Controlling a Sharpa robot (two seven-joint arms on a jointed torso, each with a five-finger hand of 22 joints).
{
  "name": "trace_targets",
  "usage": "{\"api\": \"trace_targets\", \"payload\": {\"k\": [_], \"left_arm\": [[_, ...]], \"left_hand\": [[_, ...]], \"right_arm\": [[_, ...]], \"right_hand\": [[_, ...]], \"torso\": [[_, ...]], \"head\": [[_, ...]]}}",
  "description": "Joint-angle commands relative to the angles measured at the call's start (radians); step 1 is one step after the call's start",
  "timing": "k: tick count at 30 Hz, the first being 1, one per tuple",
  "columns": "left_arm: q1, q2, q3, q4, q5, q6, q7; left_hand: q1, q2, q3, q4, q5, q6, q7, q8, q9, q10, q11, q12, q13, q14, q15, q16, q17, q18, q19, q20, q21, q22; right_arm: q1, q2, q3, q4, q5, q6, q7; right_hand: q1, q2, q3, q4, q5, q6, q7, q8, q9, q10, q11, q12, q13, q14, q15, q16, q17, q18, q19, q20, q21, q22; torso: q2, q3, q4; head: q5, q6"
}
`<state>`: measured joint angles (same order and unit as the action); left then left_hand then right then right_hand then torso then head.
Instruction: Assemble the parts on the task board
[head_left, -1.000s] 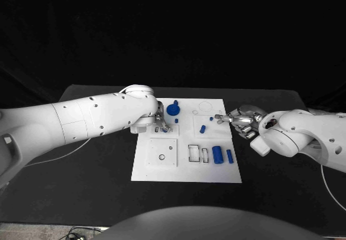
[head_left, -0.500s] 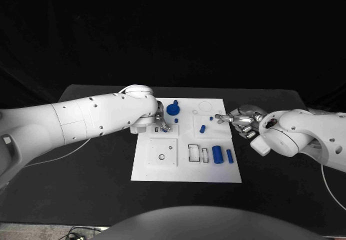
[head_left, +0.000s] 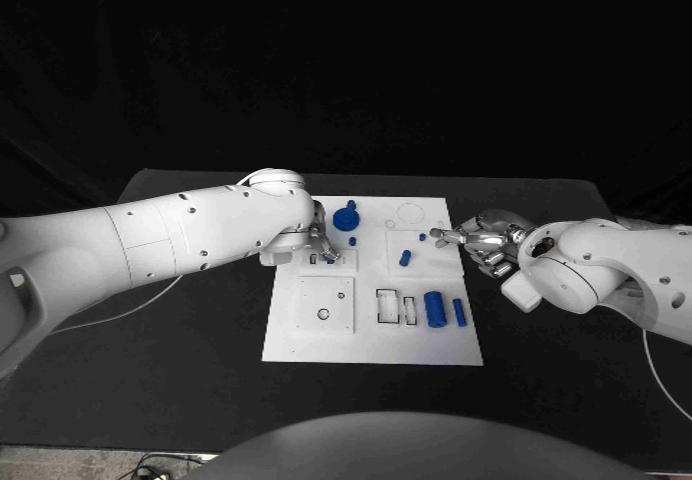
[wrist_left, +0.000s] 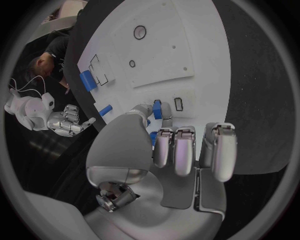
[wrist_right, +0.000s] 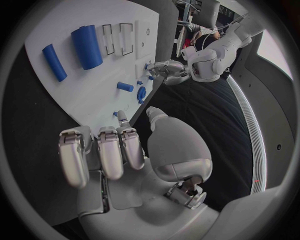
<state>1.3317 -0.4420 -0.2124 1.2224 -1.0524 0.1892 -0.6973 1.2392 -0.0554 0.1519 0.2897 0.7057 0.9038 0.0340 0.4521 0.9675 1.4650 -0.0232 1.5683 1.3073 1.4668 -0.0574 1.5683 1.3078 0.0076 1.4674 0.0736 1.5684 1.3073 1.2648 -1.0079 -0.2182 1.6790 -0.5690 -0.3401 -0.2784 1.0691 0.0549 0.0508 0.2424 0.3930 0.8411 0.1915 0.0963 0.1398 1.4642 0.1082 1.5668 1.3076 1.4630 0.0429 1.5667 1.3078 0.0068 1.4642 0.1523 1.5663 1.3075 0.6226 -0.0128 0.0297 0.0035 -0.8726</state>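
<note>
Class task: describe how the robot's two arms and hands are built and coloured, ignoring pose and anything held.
Both arms are thick, smooth white shells with small dark screw holes, rounded at the joints. The left hand and right hand are silver metal with many segmented fingers ending in pale pads. A thin pale cable trails beside each arm across the black table.

— What lay under it all?
— A black table (head_left: 202, 340), with a black backdrop (head_left: 346, 80) hanging behind its far edge.
— Anything else?
— A thin pale cable (head_left: 123, 303) trailed over the table's left part, and another cable (head_left: 652, 372) curved past its right edge.
</note>
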Motion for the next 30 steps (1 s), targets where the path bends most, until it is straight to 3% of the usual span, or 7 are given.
{"api": "trace_targets", "payload": {"k": [1,24,26,30], "left_arm": [[0.0,0.002,0.0,0.001,0.003,0.0,0.003],[-0.001,0.001,-0.001,0.002,0.005,0.009,0.004],[-0.001,0.002,-0.001,0.001,0.005,0.009,0.003],[-0.001,0.003,-0.001,0.001,0.006,0.008,0.004]], "left_hand": [[0.004,0.009,0.005,0.001,-0.006,-0.005,0.003,-0.003,0.002,0.106,0.002,0.002,0.263,0.104,-0.002,0.003,0.263,-0.008,0.103,-0.003,0.002,0.263],[-0.001,0.006,0.002,0.003,-0.012,-0.01,0.007,-0.006,0.002,0.106,0.005,0.002,0.263,0.104,-0.001,0.003,0.263,-0.008,0.103,-0.003,0.002,0.263],[-0.016,0.006,-0.004,0.004,-0.026,-0.012,0.01,-0.009,0.003,0.106,0.008,0.002,0.263,0.104,0.001,0.003,0.263,-0.008,0.103,-0.002,0.002,0.263],[-0.068,0.011,-0.029,0.004,-0.128,-0.014,0.014,-0.016,0.002,0.106,0.012,0.002,0.263,0.104,0.006,0.003,0.263,-0.008,0.103,0.0,0.002,0.263]], "right_arm": [[-0.001,0.001,0.0,0.001,-0.009,0.006,-0.001],[-0.001,0.002,0.0,-0.001,-0.009,0.011,-0.004],[-0.001,0.003,0.0,0.0,-0.009,0.011,-0.004],[-0.001,0.003,0.0,0.0,-0.009,0.012,-0.005]], "right_hand": [[0.01,0.003,-0.004,-0.002,0.001,-0.007,-0.002,0.003,-0.001,0.107,0.008,0.004,0.263,0.108,0.007,0.004,0.263,-0.007,0.107,0.006,0.004,0.263],[0.011,0.004,-0.007,0.0,0.004,-0.007,-0.001,0.005,-0.001,0.107,0.008,0.004,0.263,0.108,0.008,0.004,0.263,-0.007,0.107,0.006,0.004,0.263],[0.011,0.004,-0.007,0.0,0.004,-0.007,-0.001,0.005,-0.001,0.107,0.008,0.004,0.263,0.108,0.008,0.004,0.263,-0.007,0.107,0.006,0.004,0.263],[0.011,0.004,-0.007,0.0,0.004,-0.007,-0.001,0.005,-0.001,0.107,0.008,0.004,0.263,0.108,0.008,0.004,0.263,-0.007,0.107,0.006,0.004,0.263]], "torso": [[0.0,-0.0002,0.0004],[0.0,0.0001,-0.0002],[0.0,0.0001,-0.0003],[0.001,-0.0007,0.0002]], "head": [[-0.001,0.0],[-0.002,0.0],[-0.002,0.0],[-0.003,0.0]]}}
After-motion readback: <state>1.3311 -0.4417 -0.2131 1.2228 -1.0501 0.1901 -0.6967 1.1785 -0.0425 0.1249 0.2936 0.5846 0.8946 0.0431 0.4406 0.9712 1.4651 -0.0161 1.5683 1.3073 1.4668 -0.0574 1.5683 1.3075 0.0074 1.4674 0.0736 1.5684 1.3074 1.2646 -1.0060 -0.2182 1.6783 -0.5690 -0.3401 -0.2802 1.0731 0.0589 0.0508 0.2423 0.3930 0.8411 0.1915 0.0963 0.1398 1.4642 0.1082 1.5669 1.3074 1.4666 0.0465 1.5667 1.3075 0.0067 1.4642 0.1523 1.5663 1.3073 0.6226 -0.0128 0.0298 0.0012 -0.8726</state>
